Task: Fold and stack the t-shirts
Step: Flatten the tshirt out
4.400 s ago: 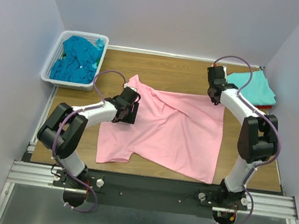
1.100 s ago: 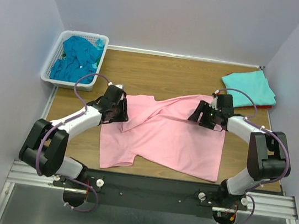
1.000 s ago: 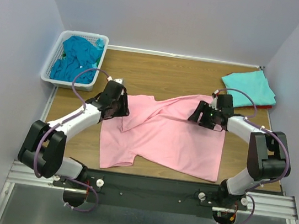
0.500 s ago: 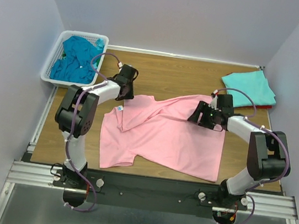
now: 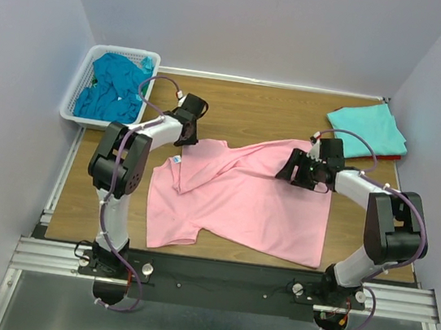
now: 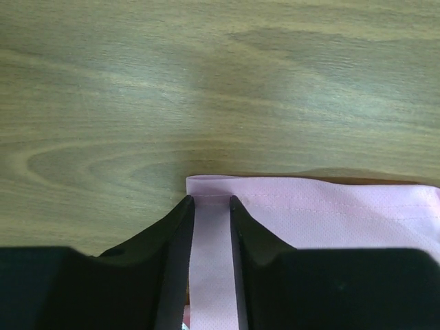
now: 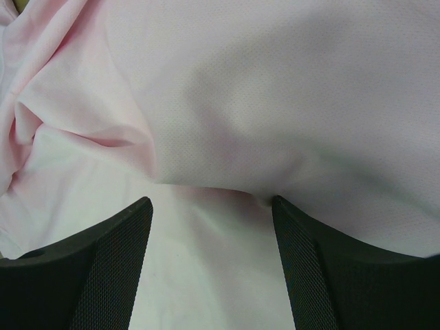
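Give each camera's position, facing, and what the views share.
Top external: above and behind the bases, looking down at the table, pink t-shirt, basket and aqua t-shirt; left arm and right arm show whole.
Left wrist: looks down along the left fingers at the shirt's hem and bare wood.
Right wrist: looks down between the wide-apart right fingers onto rumpled pink fabric.
Shared: all three see the pink t-shirt.

A: Free room?
B: Bare wood of the table (image 5: pixel 245 107) along the far side, between the basket (image 5: pixel 71 103) and the folded aqua t-shirt (image 5: pixel 369 128). Also bare wood just past the left gripper (image 6: pixel 211 201).
A: Obstacles?
B: 2 arms. The left arm (image 5: pixel 155 130) crosses the gap between the basket and the pink t-shirt (image 5: pixel 239 205). The right arm (image 5: pixel 351 182) lies over that shirt's right edge. Walls on 3 sides.
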Robot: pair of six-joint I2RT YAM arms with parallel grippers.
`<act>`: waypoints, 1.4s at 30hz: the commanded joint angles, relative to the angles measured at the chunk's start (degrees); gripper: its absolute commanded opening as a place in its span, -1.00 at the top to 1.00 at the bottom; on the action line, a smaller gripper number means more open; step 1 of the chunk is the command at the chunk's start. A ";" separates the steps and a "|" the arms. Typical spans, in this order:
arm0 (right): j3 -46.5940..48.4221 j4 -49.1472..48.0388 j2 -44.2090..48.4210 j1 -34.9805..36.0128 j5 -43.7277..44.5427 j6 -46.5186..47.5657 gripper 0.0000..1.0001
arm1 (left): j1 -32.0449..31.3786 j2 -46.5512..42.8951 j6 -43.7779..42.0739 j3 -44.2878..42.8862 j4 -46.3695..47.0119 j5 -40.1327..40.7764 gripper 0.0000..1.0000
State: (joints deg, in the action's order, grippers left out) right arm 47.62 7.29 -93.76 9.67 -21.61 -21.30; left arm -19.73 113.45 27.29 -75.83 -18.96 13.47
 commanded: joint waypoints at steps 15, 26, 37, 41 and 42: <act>-2.26 5.63 -4.51 0.17 2.18 1.17 -0.56 | -0.05 10.65 -3.81 -17.65 -11.27 9.37 1.00; -1.65 6.33 -4.33 0.08 2.71 1.26 -0.56 | 2.23 18.73 -11.99 -37.01 -7.06 15.35 1.00; -0.51 7.04 -2.40 0.08 2.79 0.73 -0.56 | 2.59 26.47 -22.27 -47.47 3.39 14.22 1.00; 0.81 7.04 0.23 0.08 5.51 0.12 -0.55 | 2.41 28.14 -24.47 -50.99 4.19 12.37 0.85; 1.33 7.04 0.67 0.08 6.13 0.12 -0.55 | 2.41 28.06 -24.74 -50.99 4.80 11.41 0.80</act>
State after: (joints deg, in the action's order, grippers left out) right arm 48.42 8.19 -93.95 9.72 -21.02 -21.21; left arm -17.76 140.73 6.20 -123.98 -18.48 25.91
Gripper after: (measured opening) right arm 0.775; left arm 0.069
